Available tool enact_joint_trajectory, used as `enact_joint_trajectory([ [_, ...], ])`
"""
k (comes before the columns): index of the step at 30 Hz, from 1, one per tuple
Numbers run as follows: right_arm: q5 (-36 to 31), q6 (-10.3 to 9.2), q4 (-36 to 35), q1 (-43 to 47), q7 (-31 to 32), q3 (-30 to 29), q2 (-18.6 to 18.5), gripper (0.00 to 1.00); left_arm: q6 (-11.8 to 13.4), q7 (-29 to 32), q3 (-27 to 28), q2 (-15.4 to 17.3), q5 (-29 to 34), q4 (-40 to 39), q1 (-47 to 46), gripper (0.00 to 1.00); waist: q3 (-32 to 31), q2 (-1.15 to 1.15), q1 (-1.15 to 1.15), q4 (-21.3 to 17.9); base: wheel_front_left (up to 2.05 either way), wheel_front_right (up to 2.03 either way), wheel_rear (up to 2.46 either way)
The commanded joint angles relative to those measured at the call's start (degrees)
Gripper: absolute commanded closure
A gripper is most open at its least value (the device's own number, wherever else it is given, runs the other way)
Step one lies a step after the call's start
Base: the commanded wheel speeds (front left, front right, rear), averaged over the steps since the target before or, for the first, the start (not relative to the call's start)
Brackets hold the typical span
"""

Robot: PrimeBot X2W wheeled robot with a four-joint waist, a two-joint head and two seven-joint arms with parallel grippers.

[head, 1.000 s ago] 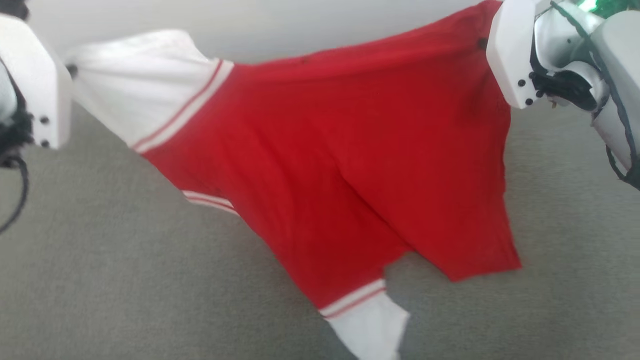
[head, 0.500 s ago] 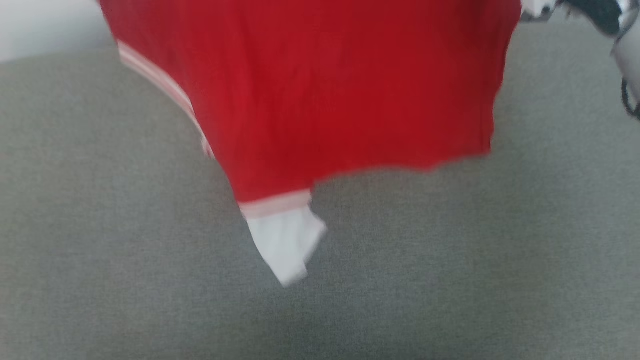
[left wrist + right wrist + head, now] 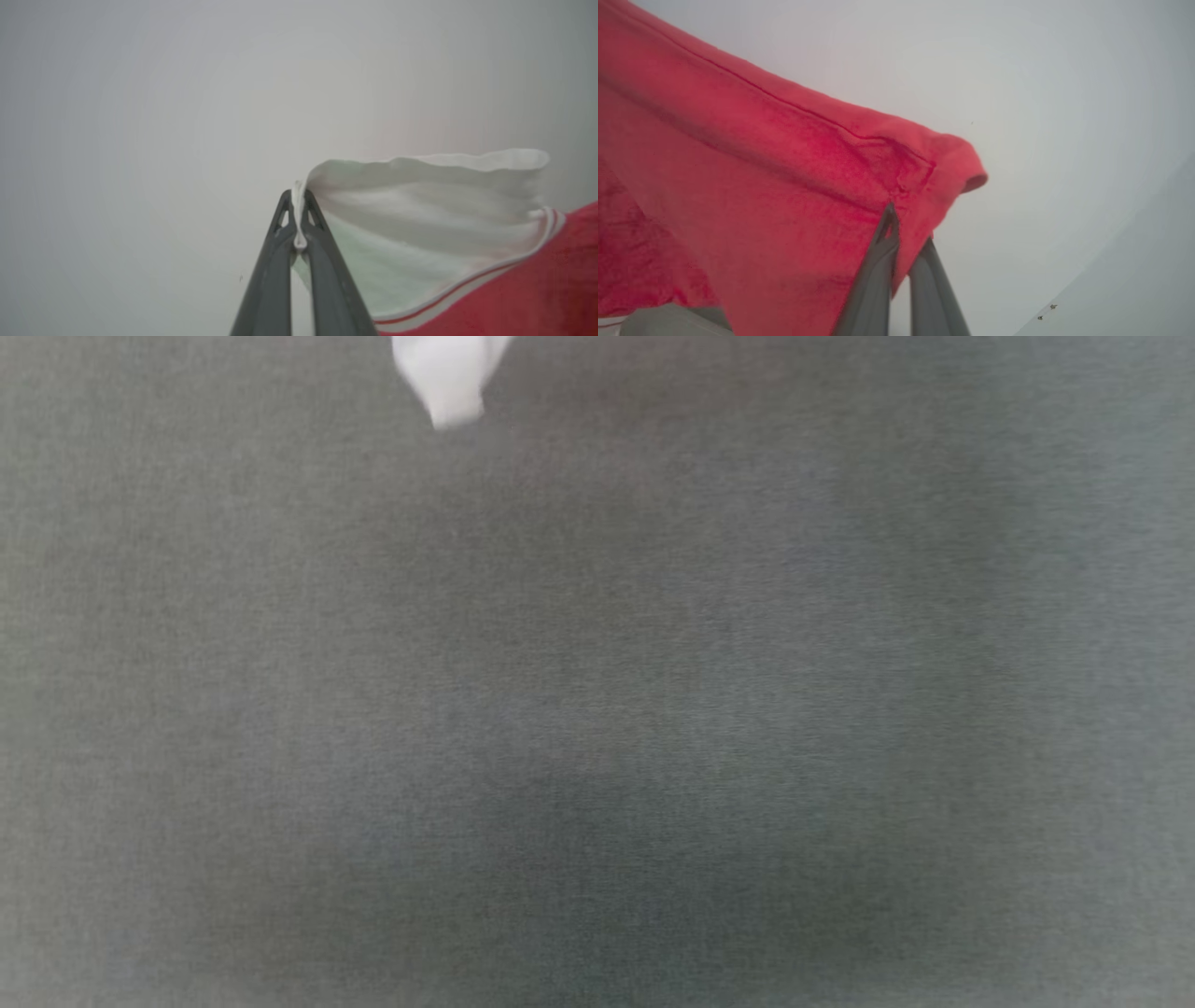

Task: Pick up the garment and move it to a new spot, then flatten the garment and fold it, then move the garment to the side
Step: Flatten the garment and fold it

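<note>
The left end effector was closed on the edge of a white sleeve of the garment. The right end effector was clamped on a red hemmed corner, so the garment hung spread in the air between them, with a white sleeve tip dangling at the far edge of the head view above the grey surface. By that look the pick-up was done and the carry to a new spot was under way, while laying down, flattening, folding and shifting aside were all left.
</note>
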Motion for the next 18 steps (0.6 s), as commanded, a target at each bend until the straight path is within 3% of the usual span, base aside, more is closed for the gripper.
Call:
enact_joint_trajectory([
  [1,-2.0,-0.01,0.7,-0.7,-1.3,-1.7,0.3,1.0,-0.8,-3.1,0.2,-0.7,0.8,1.6,-1.7,1.0,1.5,-0.02,0.0,1.2,0.0,0.0,0.0],
  [5,-7.0,-0.01,1.2,2.4,-0.6,-4.4,2.1,1.0,-4.1,-6.7,-0.9,-2.9,0.2,6.6,-0.4,1.0,1.7,-0.02,0.0,2.1,0.0,0.0,0.0],
  [9,-9.9,-0.01,1.2,7.1,3.9,-5.6,3.1,1.0,-7.7,-4.8,-2.3,-4.9,-1.9,10.8,3.8,1.0,0.6,-0.02,0.0,3.0,0.0,0.0,0.0],
  [14,-9.6,-0.01,1.2,14.1,9.8,-4.8,4.7,1.0,-9.3,3.4,-3.9,-6.3,-8.9,11.8,12.1,1.0,-2.3,-0.02,0.0,4.1,0.0,0.0,0.0],
  [18,-6.3,-0.01,1.1,21.0,14.3,-1.2,5.6,1.0,-9.4,14.4,-7.2,-3.4,-16.9,5.7,21.6,1.0,-5.6,-0.02,0.0,5.1,0.0,0.0,0.0],
])
